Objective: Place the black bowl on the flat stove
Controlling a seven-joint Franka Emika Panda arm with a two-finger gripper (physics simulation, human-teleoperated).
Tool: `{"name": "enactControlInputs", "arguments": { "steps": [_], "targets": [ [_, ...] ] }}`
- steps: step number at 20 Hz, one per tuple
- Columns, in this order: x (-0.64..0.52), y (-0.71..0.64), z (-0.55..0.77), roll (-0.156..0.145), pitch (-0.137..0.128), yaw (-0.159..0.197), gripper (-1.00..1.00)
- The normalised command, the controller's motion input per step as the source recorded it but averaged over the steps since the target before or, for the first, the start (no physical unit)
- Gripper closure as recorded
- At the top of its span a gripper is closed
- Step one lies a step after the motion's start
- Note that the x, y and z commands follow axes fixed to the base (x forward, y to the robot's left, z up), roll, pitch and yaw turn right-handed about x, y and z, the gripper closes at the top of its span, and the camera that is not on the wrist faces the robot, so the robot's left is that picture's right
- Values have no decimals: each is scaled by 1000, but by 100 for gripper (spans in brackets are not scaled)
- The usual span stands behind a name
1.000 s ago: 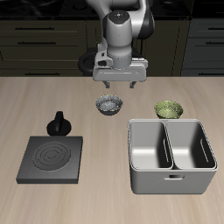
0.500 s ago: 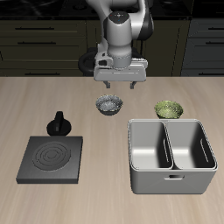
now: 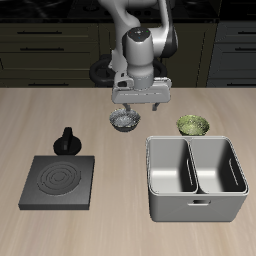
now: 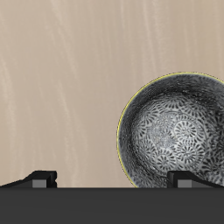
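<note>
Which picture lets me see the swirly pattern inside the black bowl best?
The wrist view: the black bowl looks big there, with its speckled inside clear. In the exterior view the black bowl looks tiny, partly behind the open pincer.

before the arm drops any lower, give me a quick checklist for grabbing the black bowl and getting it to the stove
1. End effector above the black bowl: ok, bowl shows at the right of the wrist view.
2. Jaws open: ok, both fingers spread apart.
3. A finger lined up over the bowl rim: cannot tell.
4. Bowl upright and empty: ok.
5. Flat stove top free: ok, nothing on it.
6. Black stove knob off the carry path: ok, it stands to the side of the straight way from bowl to stove.
</note>
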Motion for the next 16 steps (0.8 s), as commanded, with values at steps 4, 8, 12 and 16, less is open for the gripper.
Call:
{"name": "enactControlInputs", "arguments": {
  "steps": [4, 8, 12, 16],
  "targets": [
    [23, 67, -351, -16, 17, 13, -100],
    [11, 25, -246, 7, 46, -23, -100],
    [3, 59, -231, 48, 45, -21, -100],
    [-67, -48, -107, 0, 18, -11, 100]
  ]
}}
